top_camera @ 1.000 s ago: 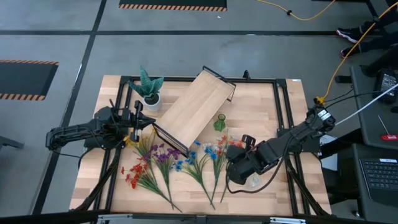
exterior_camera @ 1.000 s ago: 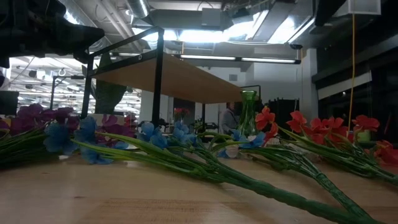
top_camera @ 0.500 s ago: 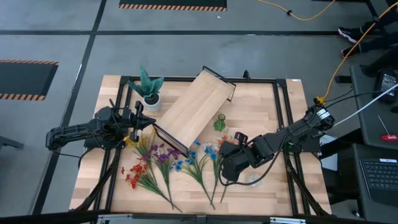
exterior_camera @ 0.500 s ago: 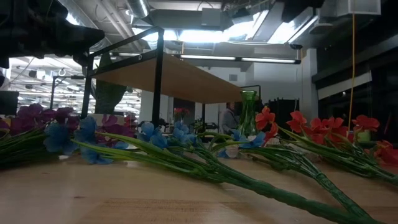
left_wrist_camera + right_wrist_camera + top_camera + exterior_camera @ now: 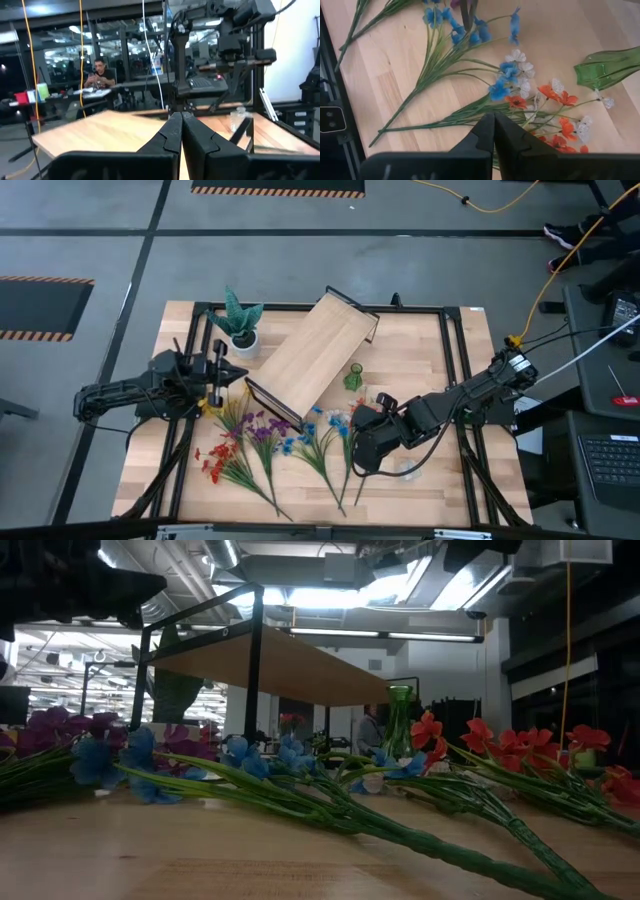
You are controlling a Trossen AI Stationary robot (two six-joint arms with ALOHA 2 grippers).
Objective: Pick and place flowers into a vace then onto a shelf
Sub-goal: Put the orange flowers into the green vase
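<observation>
Right gripper (image 5: 362,423), fingers pressed together and empty, hovers right over the orange-and-blue sprigs of the flowers (image 5: 340,430) beside the vace (image 5: 353,377), stems running toward the table's near edge; left gripper (image 5: 222,370), also clenched, waits well apart by the shelf (image 5: 312,350).

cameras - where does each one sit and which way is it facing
High view: above the table, looking straight down; both arms show, left gripper by the shelf, right gripper over the flowers.
Low view: at tabletop height, looking level across flowers to the vase; dark arm parts at the top.
Left wrist view: looks past its own shut fingers across the shelf top into the room.
Right wrist view: looks down past its shut fingers onto flowers and vase.
Shared: high, low and right wrist views all show the vase.
</observation>
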